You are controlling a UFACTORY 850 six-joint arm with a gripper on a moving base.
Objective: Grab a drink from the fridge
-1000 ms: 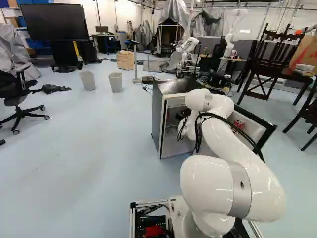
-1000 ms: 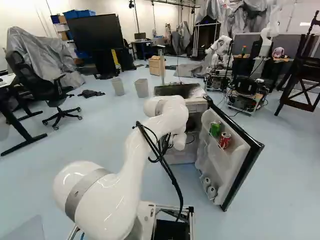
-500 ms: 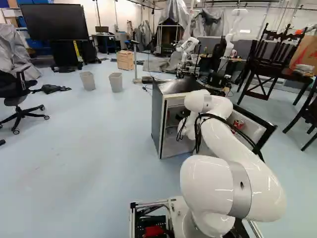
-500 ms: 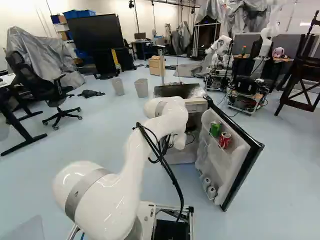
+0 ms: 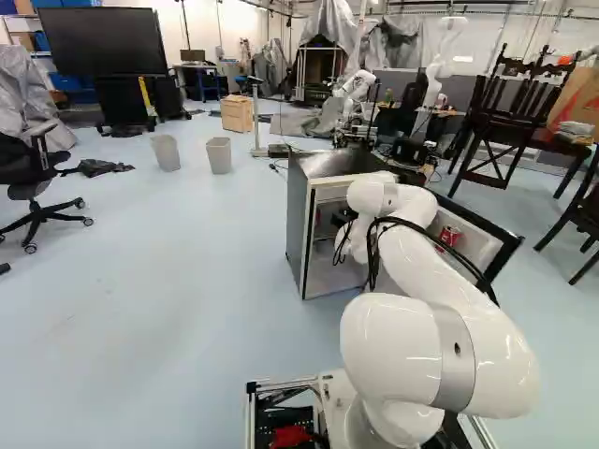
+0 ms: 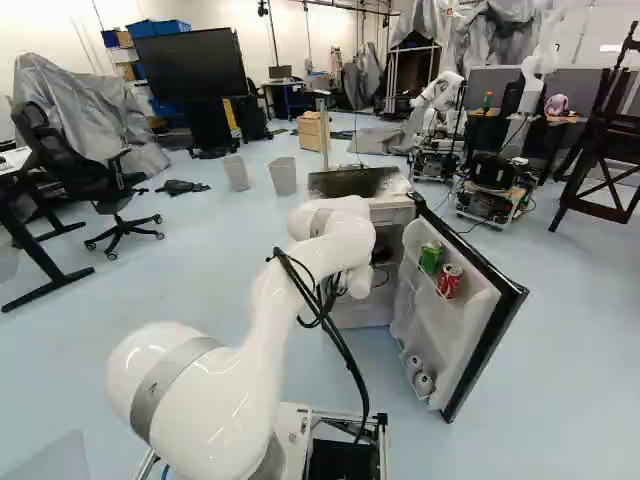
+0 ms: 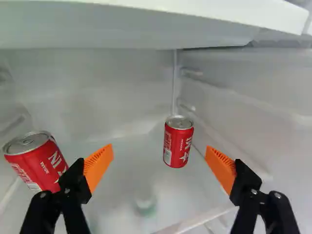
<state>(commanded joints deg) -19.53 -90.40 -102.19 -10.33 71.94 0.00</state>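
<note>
The gripper (image 5: 344, 218) shows only as a dark part inside the fridge (image 5: 296, 224), in the left base view. In the wrist view the gripper (image 7: 158, 158) stands open, its orange pads wide apart with nothing held. A red can (image 7: 178, 142) stands upright on the fridge's shelf, farther in, seen through the gap between the fingers. Another red can (image 7: 37, 162) is close beside one finger, on its outer side. The open fridge door (image 6: 485, 330) holds a green can (image 6: 430, 257) and a red can (image 6: 449, 281).
A white shelf (image 7: 146, 19) hangs over the cans, and the fridge's inner side wall (image 7: 248, 102) runs beside the other finger. Lower in the door are two pale cans (image 6: 423, 384). Another robot (image 6: 440, 100) stands beyond the fridge, and dark chairs (image 5: 505, 122) stand to the right.
The arm's forward part has sunk slightly, shifting a little left in the left base view and a little right in the right base view. The base, fridge and door cans have stayed put.
</note>
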